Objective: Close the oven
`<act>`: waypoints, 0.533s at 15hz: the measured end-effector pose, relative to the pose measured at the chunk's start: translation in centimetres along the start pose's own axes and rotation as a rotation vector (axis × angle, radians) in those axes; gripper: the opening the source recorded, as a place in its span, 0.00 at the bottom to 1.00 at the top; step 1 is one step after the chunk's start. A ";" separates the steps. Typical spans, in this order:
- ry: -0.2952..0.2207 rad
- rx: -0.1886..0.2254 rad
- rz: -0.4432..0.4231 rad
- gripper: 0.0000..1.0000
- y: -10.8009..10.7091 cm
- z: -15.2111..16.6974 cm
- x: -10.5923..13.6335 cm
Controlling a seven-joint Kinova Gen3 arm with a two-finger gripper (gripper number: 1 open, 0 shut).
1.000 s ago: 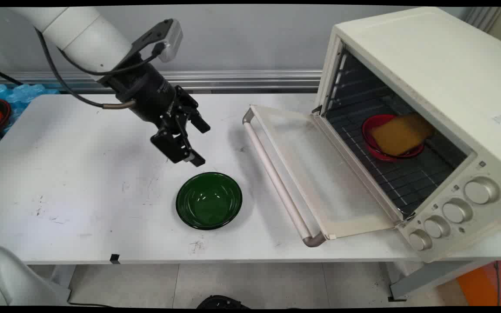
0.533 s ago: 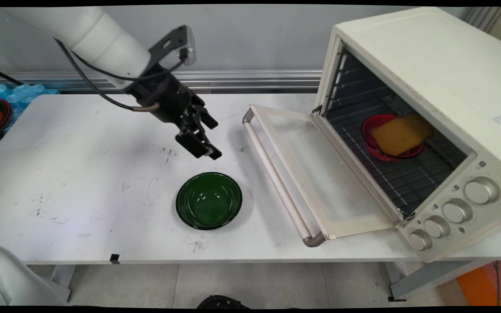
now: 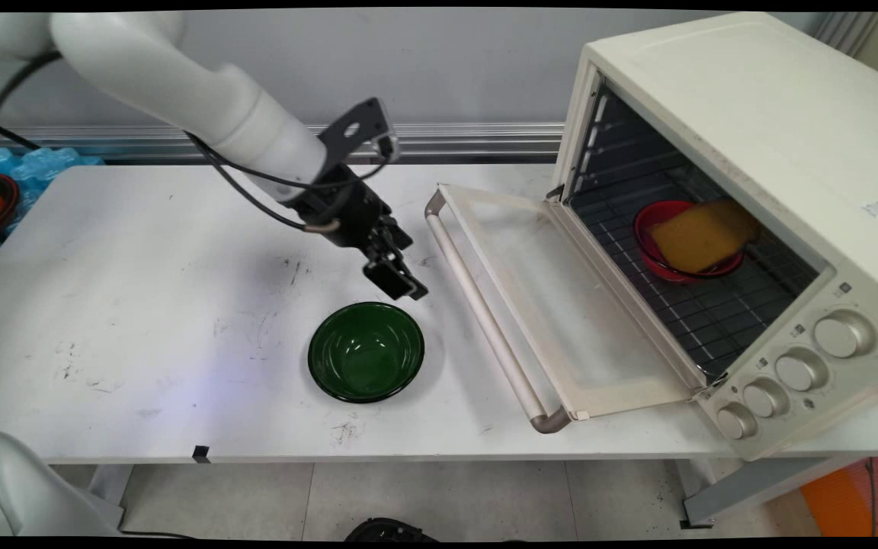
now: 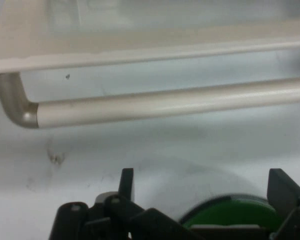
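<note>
- The gripper (image 3: pixel 397 280) is hovering, fingers spread and grasping nothing, just above the far rim of the green bowl (image 3: pixel 366 351).
- The bowl is sitting upright on the table (image 3: pixel 142 305), near the oven (image 3: pixel 744 191) door handle (image 4: pixel 165 105).
- It is probably rigid, light and glossy-slick; the thin rim is offering the only hold.
</note>
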 end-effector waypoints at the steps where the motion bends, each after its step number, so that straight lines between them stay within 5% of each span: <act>1: 0.000 0.003 -0.005 1.00 0.0 0.8 0.1; 8: -0.004 0.015 -0.017 1.00 -0.3 5.5 0.6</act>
